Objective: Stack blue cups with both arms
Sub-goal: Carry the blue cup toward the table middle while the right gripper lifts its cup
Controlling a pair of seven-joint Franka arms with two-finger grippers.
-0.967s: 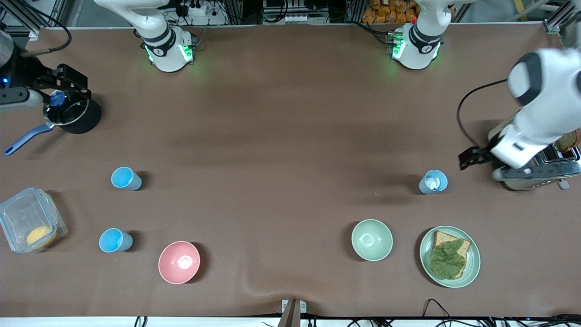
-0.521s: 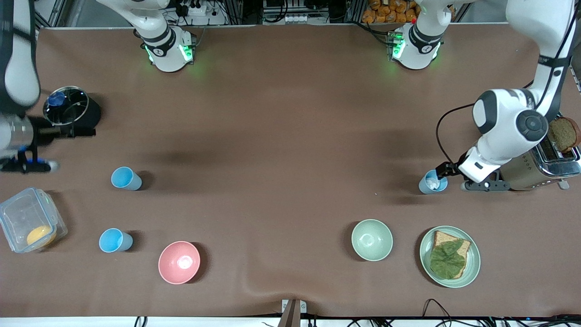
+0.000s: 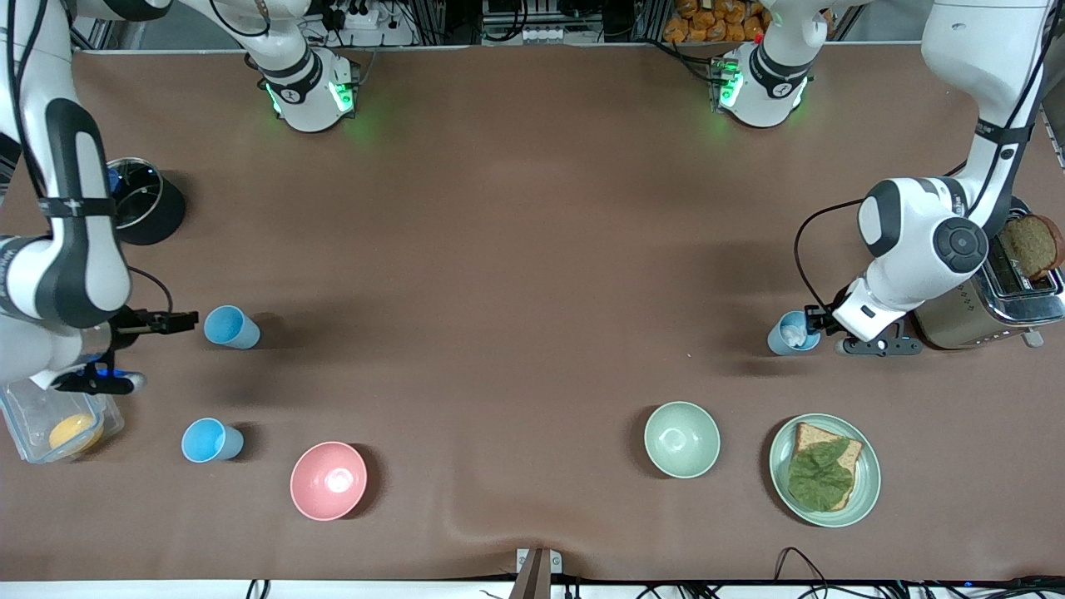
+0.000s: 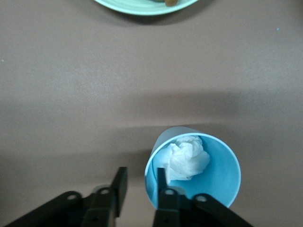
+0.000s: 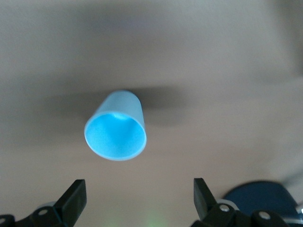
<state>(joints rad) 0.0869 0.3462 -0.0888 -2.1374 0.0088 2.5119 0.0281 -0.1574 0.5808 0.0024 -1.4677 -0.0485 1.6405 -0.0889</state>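
Note:
Three blue cups stand upright on the brown table. One cup is toward the right arm's end, and a second cup stands nearer the front camera. My right gripper is open beside the first cup, toward the table's end. In the right wrist view that cup lies ahead of the wide-open gripper, apart from it. The third cup, toward the left arm's end, holds crumpled white tissue. My left gripper is closing on its rim. In the left wrist view, the gripper has one finger inside the cup and one outside.
A pink bowl sits near the second cup. A pale green bowl and a green plate with bread and lettuce lie nearer the front camera than the third cup. A toaster, a black pot and a plastic container stand at the table's ends.
The right gripper has come from the pot to beside the first cup. The left gripper has moved from the toaster to the rim of the tissue cup.

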